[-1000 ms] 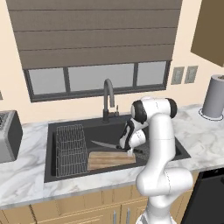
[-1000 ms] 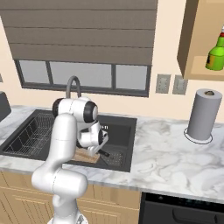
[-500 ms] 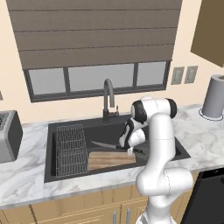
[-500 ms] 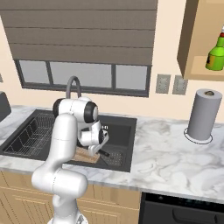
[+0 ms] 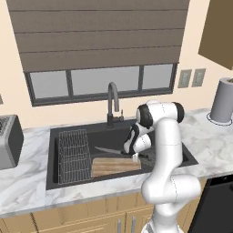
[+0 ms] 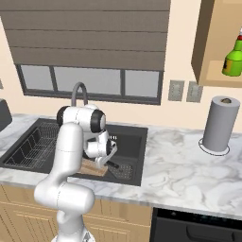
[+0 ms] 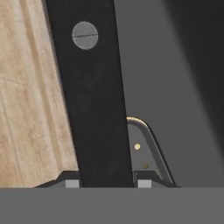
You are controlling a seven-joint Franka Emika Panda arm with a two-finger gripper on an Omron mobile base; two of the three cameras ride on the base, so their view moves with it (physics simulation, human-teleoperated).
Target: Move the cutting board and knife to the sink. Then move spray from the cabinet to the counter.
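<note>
Knife (image 7: 94,96) gripped by the hand (image 5: 135,157) inside the black sink (image 5: 59,136), beside the cutting board (image 5: 113,166).

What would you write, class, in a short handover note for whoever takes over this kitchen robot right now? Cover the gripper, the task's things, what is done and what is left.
Gripper: low in the sink, shut on the knife by its black handle; not yet released.
Cutting board: already lying in the sink basin, beside the wire rack.
Spray: still on the open shelf of the cabinet, above the paper towel roll.
Done: board in the sink; knife carried to the sink.
Left: let go of the knife, then fetch the spray and set it on the counter.
</note>
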